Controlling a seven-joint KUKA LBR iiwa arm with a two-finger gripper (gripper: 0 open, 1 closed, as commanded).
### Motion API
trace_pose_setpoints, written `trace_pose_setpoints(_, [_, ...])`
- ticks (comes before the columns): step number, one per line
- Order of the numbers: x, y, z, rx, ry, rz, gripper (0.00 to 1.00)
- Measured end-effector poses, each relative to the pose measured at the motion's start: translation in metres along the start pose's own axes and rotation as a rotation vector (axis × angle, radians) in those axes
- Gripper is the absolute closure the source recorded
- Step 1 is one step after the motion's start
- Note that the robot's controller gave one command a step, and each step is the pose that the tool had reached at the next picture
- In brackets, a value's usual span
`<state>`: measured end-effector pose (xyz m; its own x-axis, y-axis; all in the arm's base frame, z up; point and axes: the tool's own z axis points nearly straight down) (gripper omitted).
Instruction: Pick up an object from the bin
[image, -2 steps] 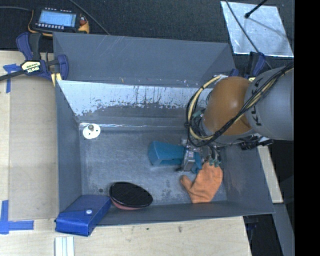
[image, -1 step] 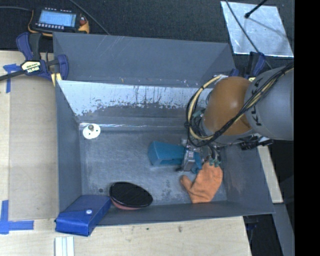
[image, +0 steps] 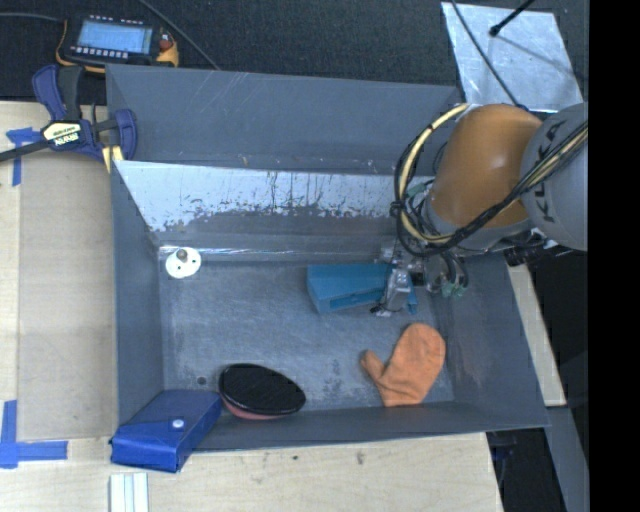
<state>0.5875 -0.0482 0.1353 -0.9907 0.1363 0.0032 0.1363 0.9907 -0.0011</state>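
You're at the grasp step, I'd say. The jaws sit at the right end of the blue block (image: 345, 288), which lies just left of them, toward the back of the bin (image: 135, 300). Can't tell if the jaws are spread or pinching it.

Block's long axis runs approx. L-R across the view, right end pointing at the jaws.

Next move calls for: check the jaws straddle the block's short width, close, then lift straight up. Orange mitt (image: 410, 365) lies just in front of the jaws, apart from the block; keep off it.
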Motion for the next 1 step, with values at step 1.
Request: trace_pose_setpoints(1, [0.0,0.0,0.0,0.0,0.0,0.0,1.0])
